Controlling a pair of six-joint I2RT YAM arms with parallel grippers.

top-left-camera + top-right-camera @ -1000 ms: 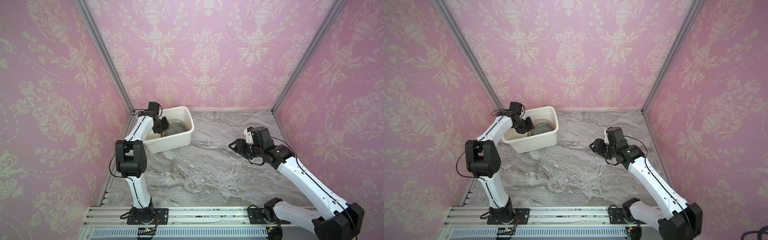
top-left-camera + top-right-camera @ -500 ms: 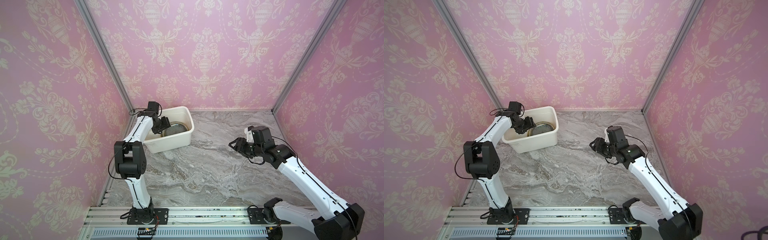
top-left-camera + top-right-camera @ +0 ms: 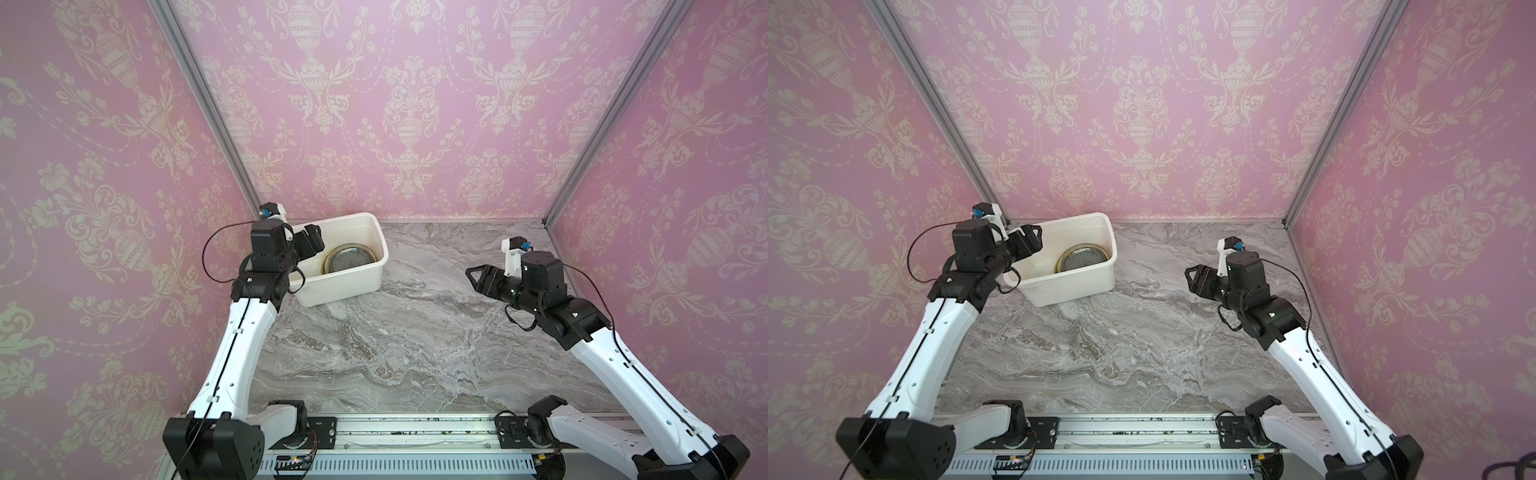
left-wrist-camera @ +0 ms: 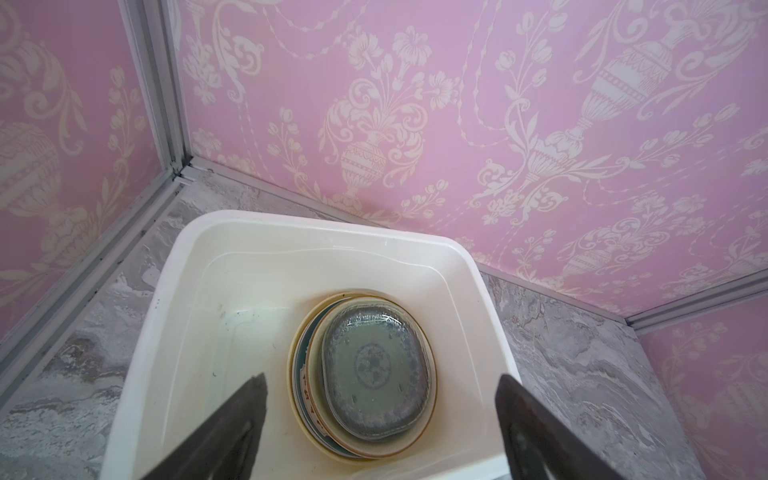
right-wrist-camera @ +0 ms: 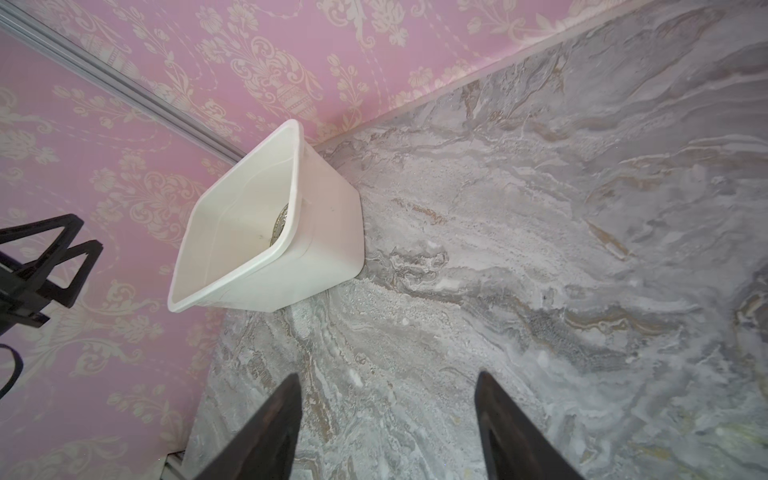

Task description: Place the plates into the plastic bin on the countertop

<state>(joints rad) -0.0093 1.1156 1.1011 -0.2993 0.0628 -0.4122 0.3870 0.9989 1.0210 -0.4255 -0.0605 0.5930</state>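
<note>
The white plastic bin (image 3: pixel 345 286) (image 3: pixel 1075 286) stands at the back left of the countertop (image 3: pixel 415 332). Inside it, at its right end, lie the stacked plates (image 3: pixel 349 259) (image 3: pixel 1082 261) (image 4: pixel 374 370). A clear grey glass plate is on top, with a blue-patterned one and cream rims showing under it. My left gripper (image 3: pixel 314 239) (image 3: pixel 1030 239) (image 4: pixel 382 375) hovers open above the bin's left part and holds nothing. My right gripper (image 3: pixel 478 276) (image 3: pixel 1196 276) (image 5: pixel 387 375) is open and empty above the bare countertop on the right, pointing toward the bin (image 5: pixel 328 232).
Pink patterned walls close in the back and both sides, and the bin stands close to the back left corner (image 4: pixel 178 170). No plates lie on the countertop in any view. A metal rail (image 3: pixel 395 432) with both arm bases runs along the front edge.
The left gripper has opened, let go of the top plate and drawn back up and to the left, away from the stack. The right arm has risen a little and turned its gripper.
</note>
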